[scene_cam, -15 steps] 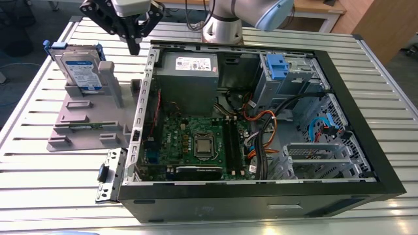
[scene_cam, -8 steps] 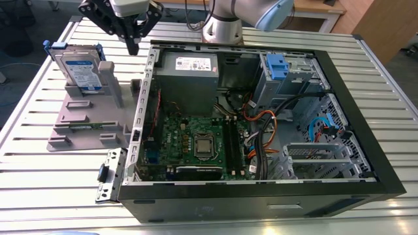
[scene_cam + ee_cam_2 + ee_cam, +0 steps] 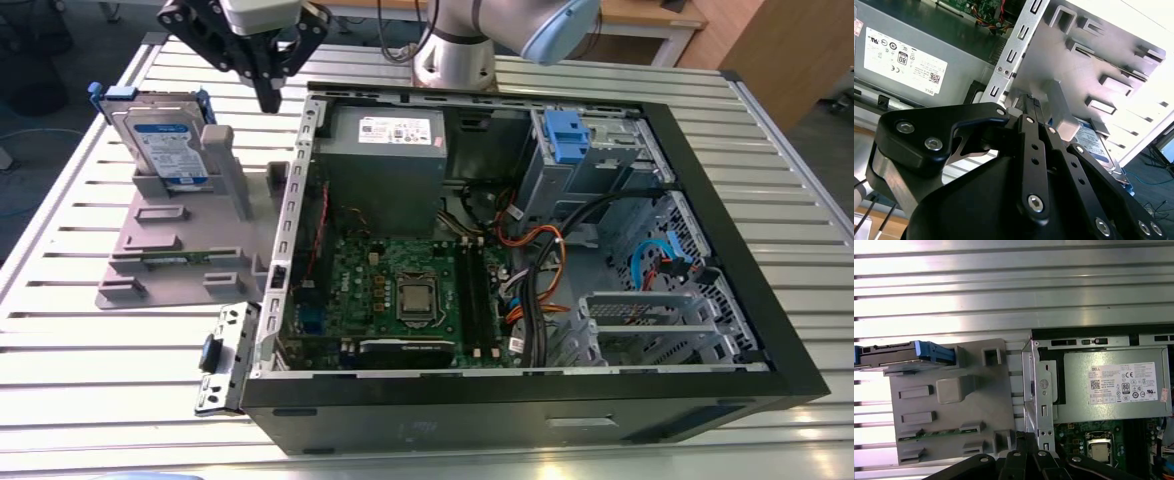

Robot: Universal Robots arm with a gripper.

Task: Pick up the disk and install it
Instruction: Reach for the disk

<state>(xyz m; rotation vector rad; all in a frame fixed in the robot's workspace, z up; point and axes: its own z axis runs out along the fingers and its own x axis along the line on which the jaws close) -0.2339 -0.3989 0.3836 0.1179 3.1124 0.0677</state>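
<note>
A robot arm's hand (image 3: 271, 97) hangs above the slatted metal worktop (image 3: 80, 400), over the strip between a grey holder block (image 3: 180, 240) and the wall of an open computer case (image 3: 534, 415). Its fingers look pressed together in the exterior view and in both wrist views, and they pinch nothing.

The disk (image 3: 167, 145) stands upright on its edge in the grey holder block, at the exterior view's left and outside the case. Its white and blue label faces the camera and its blue bracket shows along the top. The first wrist view catches the disk (image 3: 899, 354) edge-on at the far end of the holder. The second wrist view shows a corner of its label (image 3: 1094, 142) past the black fingers (image 3: 1032, 131). The hand is near the disk but apart from it, closer to the case wall than to the drive.

Inside the case sit a grey power supply (image 3: 387, 150) with a white sticker, the motherboard (image 3: 400, 290), and a metal drive bay with a small blue clip (image 3: 567, 135) at its top. No drive is visible in that bay.

As things lie, the task appears barely begun: the disk is ungrasped, and neither the pick-up nor the install is done.
</note>
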